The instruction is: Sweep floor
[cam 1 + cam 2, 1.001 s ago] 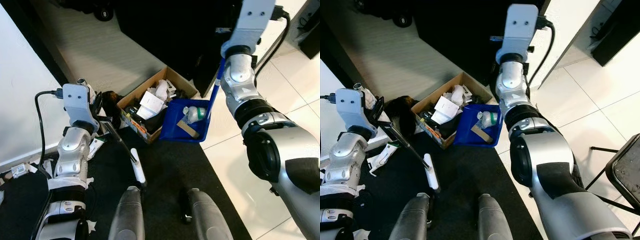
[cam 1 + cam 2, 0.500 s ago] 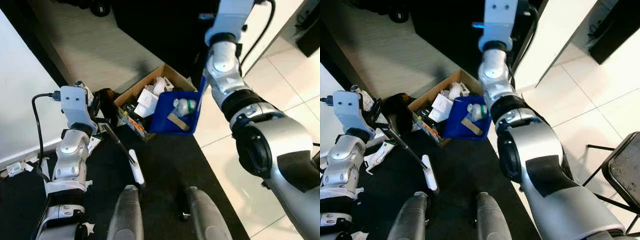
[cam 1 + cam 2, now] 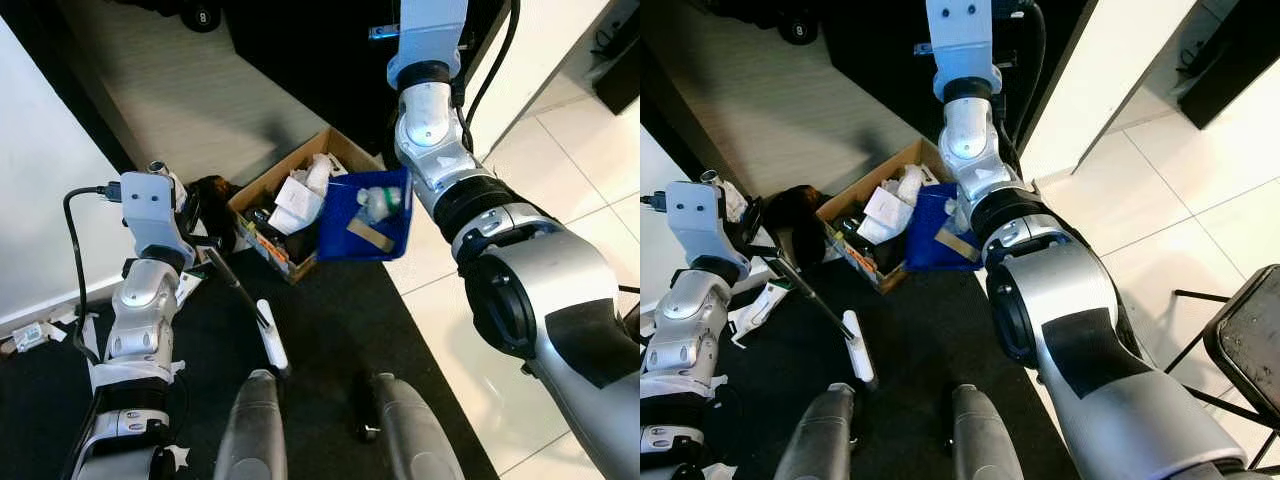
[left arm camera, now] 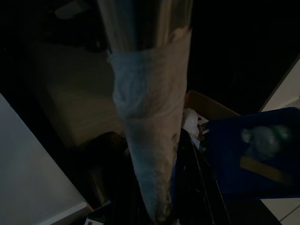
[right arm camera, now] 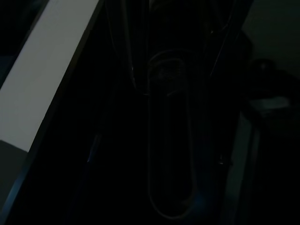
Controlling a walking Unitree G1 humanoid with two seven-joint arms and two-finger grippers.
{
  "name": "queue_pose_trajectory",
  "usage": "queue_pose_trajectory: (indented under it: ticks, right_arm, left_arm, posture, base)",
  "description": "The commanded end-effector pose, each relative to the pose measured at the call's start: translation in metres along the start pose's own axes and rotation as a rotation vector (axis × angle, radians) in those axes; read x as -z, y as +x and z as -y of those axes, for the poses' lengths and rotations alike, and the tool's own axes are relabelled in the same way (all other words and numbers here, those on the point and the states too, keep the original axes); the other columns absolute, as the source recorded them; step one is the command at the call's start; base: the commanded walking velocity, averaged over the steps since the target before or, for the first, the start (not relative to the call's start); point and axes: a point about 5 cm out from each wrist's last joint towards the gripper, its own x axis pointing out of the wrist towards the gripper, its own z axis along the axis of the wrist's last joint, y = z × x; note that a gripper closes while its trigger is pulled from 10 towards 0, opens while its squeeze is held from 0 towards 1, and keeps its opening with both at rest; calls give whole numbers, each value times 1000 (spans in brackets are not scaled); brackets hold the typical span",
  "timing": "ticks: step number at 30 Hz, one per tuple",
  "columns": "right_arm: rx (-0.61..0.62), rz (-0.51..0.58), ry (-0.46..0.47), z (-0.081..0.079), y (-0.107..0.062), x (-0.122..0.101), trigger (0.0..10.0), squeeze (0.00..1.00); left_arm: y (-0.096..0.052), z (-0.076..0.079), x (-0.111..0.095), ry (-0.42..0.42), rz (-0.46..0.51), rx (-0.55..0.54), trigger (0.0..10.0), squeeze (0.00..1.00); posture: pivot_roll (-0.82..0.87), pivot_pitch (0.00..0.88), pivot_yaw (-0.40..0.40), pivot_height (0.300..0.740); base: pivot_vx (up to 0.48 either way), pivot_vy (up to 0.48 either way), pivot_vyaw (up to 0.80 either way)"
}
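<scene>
1. The blue dustpan (image 3: 365,215) hangs in the air at the open side of the cardboard box (image 3: 300,215), its edge over the box's rim. It carries a crumpled clear bottle (image 3: 378,200) with a green patch and a flat tan strip (image 3: 370,236). No writing on any of these can be read.
2. Compared with a second ago, the dustpan has swung from the tile side toward the box and now sits closer over its rim. The right arm's forearm has swung across with it.
3. The right gripper (image 5: 168,140) is above the dustpan at the top of its upright handle. Its wrist view is very dark, showing only a long looped shape between dim edges. Whether its jaws are apart or together cannot be told.
4. The left gripper (image 3: 195,225) is clamped on the broom handle (image 3: 240,290). This dark rod slants down from the gripper to a white end piece (image 3: 273,345) on the black mat (image 3: 330,320).
5. In the left wrist view, a shiny pole wrapped in pale tape (image 4: 150,140) runs through the middle of the picture. The box and dustpan lie beyond it.
6. The box holds white paper scraps and dark items. It sits where the black mat meets the grey wood-grain floor.
7. White tiles (image 3: 560,170) lie to the robot's right. White scraps (image 3: 40,338) lie along the wall at its left. The robot's two grey legs (image 3: 330,430) stand on the mat.
</scene>
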Motion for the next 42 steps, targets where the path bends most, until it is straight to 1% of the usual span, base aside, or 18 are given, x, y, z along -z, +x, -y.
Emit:
queue_pose_trajectory:
  ticks: [1,3,7,9,10,12,14,15,21,24,26,28,32,35,36,40,41,42]
  right_arm:
    - [-12,84,-28,-4,4,-14,10000,0]
    - [-27,107,-30,-12,4,-20,10000,0]
    - [-36,132,-24,-19,4,-26,10000,0]
    - [-93,193,-26,-35,0,-37,10000,0]
    - [-104,203,-17,-40,-1,-39,10000,0]
    - [-91,194,8,-43,-2,-40,10000,0]
    - [-105,221,-15,-47,-4,-43,10000,0]
    - [-145,260,-26,-55,-8,-47,10000,0]
    - [-176,303,-40,-64,-13,-51,10000,0]
    - [-214,366,-84,-72,-18,-56,10000,0]
    - [-225,377,-90,-74,-19,-56,10000,0]
    - [-189,344,-64,-71,-17,-55,10000,0]
    - [-198,360,-66,-75,-19,-57,10000,0]
    - [-160,334,-58,-72,-17,-56,10000,0]
    - [-194,373,-63,-81,-21,-62,10000,0]
    - [-182,373,-56,-84,-21,-64,10000,0]
    - [-183,380,-66,-86,-22,-65,10000,0]
    - [-216,414,-70,-93,-27,-69,10000,0]
  left_arm:
    - [1,3,-3,0,12,12,10000,0]
    - [1,4,-2,0,11,15,10000,0]
    - [2,5,-2,0,11,17,10000,0]
    - [1,5,-2,2,11,18,10000,0]
    - [1,5,-2,2,11,16,10000,0]
    - [-1,3,-1,3,12,11,10000,0]
    - [-2,2,-1,3,11,7,10000,0]
    - [-3,2,0,4,8,6,10000,0]
    - [-3,2,0,6,7,8,10000,0]
    - [-2,3,0,10,7,11,10000,0]
    - [-2,3,0,11,7,12,10000,0]
    - [-2,3,0,12,7,12,10000,0]
    - [-2,3,0,14,6,11,10000,0]
    - [-3,2,0,14,6,10,10000,0]
    - [-3,3,0,15,6,10,10000,0]
    - [-3,3,0,14,6,9,10000,0]
    - [-3,3,0,14,7,9,10000,0]
    - [-4,3,0,14,7,9,10000,0]
  posture:
    - [69,147,-135,740]
    - [70,146,-136,740]
    - [70,145,-136,740]
    - [75,142,-146,740]
    - [76,142,-147,740]
    - [76,143,-148,740]
    - [76,143,-148,740]
    - [75,143,-148,740]
    - [77,142,-148,740]
    - [77,140,-146,740]
    - [77,140,-146,740]
    - [80,137,-147,740]
    - [84,134,-151,740]
    - [82,134,-148,740]
    - [83,131,-154,740]
    - [87,132,-155,740]
    - [87,131,-156,740]
    - [87,132,-161,740]
  base:
    - [0,0,0]
    - [0,0,0]
    - [0,0,0]
    - [0,0,0]
    - [0,0,0]
    - [0,0,0]
    - [0,0,0]
    - [0,0,0]
    - [0,0,0]
    - [0,0,0]
    - [0,0,0]
    - [0,0,0]
    - [0,0,0]
    - [0,0,0]
    - [0,0,0]
    - [0,0,0]
    - [0,0,0]
    - [0,0,0]
